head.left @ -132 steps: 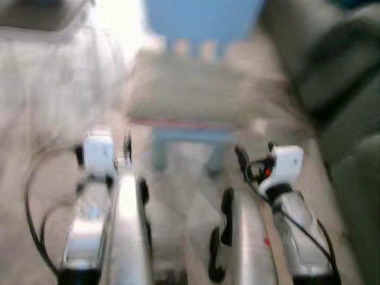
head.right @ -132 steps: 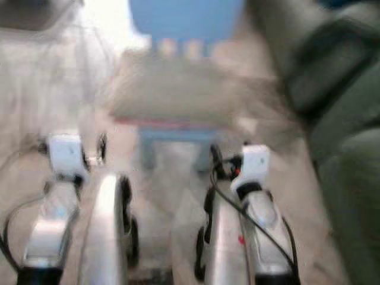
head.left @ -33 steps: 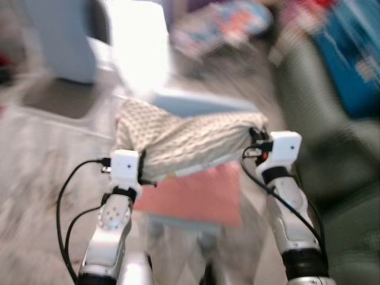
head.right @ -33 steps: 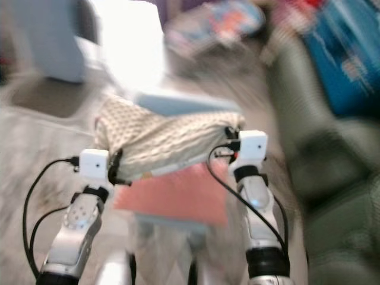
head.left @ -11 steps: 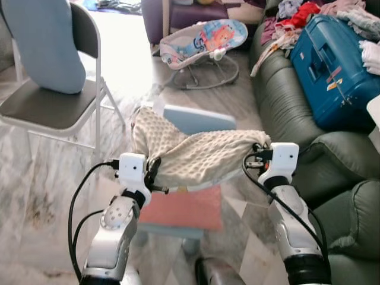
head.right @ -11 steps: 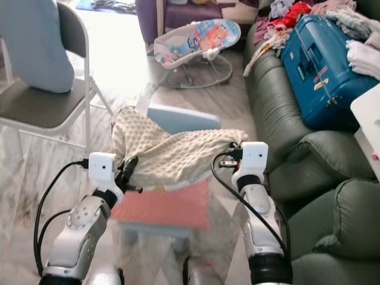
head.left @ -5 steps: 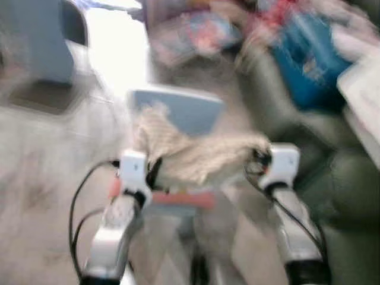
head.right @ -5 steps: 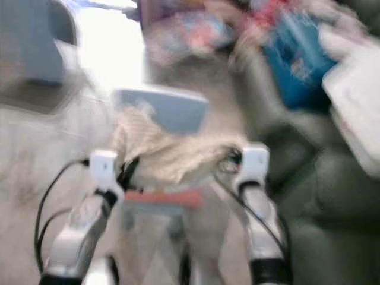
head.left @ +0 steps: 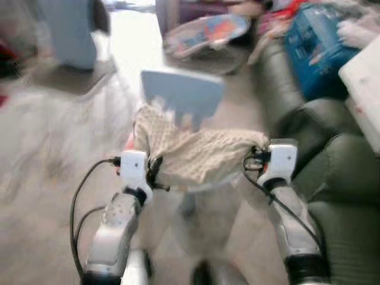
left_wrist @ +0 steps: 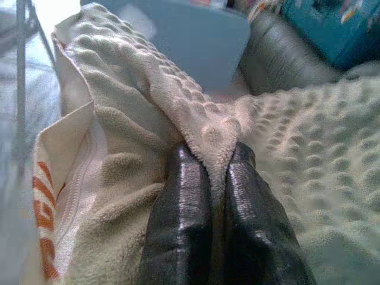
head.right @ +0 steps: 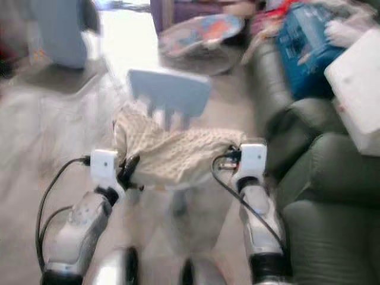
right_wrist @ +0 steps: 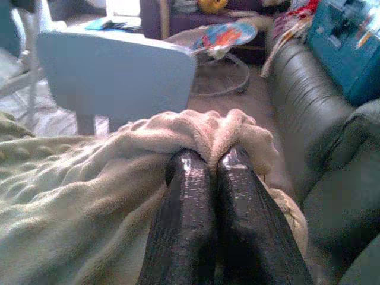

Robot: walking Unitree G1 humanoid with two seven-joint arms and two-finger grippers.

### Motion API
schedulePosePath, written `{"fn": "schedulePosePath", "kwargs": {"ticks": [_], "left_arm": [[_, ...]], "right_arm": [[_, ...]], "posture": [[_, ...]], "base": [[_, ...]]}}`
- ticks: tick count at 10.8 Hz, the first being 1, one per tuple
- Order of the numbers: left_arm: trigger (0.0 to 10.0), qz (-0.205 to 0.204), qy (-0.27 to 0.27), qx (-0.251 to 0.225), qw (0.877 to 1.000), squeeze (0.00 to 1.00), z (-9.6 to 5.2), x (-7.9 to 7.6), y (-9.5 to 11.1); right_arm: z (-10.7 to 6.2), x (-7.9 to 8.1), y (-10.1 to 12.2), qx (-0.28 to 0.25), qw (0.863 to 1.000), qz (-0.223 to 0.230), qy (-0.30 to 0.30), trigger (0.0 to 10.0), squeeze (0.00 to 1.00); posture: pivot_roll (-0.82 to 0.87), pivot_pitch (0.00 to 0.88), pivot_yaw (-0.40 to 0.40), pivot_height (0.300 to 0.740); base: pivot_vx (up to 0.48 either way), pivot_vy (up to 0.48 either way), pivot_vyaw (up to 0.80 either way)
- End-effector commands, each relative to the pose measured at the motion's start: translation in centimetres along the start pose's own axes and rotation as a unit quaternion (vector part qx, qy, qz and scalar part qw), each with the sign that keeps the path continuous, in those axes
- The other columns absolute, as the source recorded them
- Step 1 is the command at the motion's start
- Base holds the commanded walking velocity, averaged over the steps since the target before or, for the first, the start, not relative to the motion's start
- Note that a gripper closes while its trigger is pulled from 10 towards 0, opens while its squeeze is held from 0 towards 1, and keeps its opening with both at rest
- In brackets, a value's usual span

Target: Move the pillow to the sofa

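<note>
A cream, bumpy-textured pillow (head.left: 199, 155) hangs in the air between my two arms, sagging in the middle. My left gripper (left_wrist: 211, 163) is shut on its left edge, near a zipper seam with orange stripes (left_wrist: 47, 196). My right gripper (right_wrist: 205, 160) is shut on a bunched fold at the pillow's right end. The dark green sofa (head.left: 341, 178) lies to my right, close beside the right arm. The head views are blurred.
A small light-blue chair (head.left: 181, 92) stands just behind the pillow. A folding chair with a blue cushion (head.left: 71, 35) is at the far left and a baby bouncer (head.left: 208, 32) is further back. A blue suitcase (head.left: 314, 41) and a white object (head.left: 365, 89) rest on the sofa.
The view has swung, so the sofa now fills more of the right side. The pink cushion under the pillow is now mostly out of sight. Both grippers still hold the pillow.
</note>
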State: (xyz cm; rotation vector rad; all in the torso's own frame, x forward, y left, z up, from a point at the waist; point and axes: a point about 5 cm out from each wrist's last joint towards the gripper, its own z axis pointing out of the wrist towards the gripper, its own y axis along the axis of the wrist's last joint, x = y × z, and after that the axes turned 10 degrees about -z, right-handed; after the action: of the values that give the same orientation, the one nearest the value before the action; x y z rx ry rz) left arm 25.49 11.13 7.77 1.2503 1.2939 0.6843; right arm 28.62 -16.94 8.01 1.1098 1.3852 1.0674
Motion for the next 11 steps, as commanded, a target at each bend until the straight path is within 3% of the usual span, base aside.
{"fn": "schedulePosePath", "kwargs": {"ticks": [1,3,4,6,11], "left_arm": [[10.0,0.001,-0.025,-0.011,1.000,0.00,0.32,-0.87,0.54],[10.0,-0.003,-0.024,-0.008,1.000,0.00,0.34,-0.78,0.46],[10.0,0.002,-0.027,-0.008,1.000,0.00,0.36,-0.73,0.51],[10.0,0.004,-0.027,-0.006,1.000,0.00,0.44,-0.39,0.44],[10.0,0.021,-0.042,-0.002,0.999,0.00,0.33,-0.64,-0.08]], "right_arm": [[-0.07,-0.04,0.06,-0.002,1.000,-0.003,-0.001,10.0,0.00],[0.02,0.04,0.07,-0.001,1.000,-0.003,0.000,10.0,0.00],[0.16,0.09,0.14,-0.001,1.000,-0.007,0.002,10.0,0.00],[0.51,0.09,0.80,-0.009,1.000,-0.012,0.004,10.0,0.00],[0.16,0.11,-0.19,0.010,1.000,-0.026,-0.002,10.0,0.00]], "posture": [[-0.04,0.107,-0.056,0.740],[-0.04,0.108,-0.054,0.740],[-0.04,0.110,-0.049,0.740],[-0.05,0.110,-0.038,0.740],[-0.04,0.113,-0.039,0.740]], "base": [[0.000,0.000,0.00],[0.000,0.000,0.00],[0.000,0.480,0.00],[0.000,0.480,-0.71],[0.000,0.480,-0.80]]}}
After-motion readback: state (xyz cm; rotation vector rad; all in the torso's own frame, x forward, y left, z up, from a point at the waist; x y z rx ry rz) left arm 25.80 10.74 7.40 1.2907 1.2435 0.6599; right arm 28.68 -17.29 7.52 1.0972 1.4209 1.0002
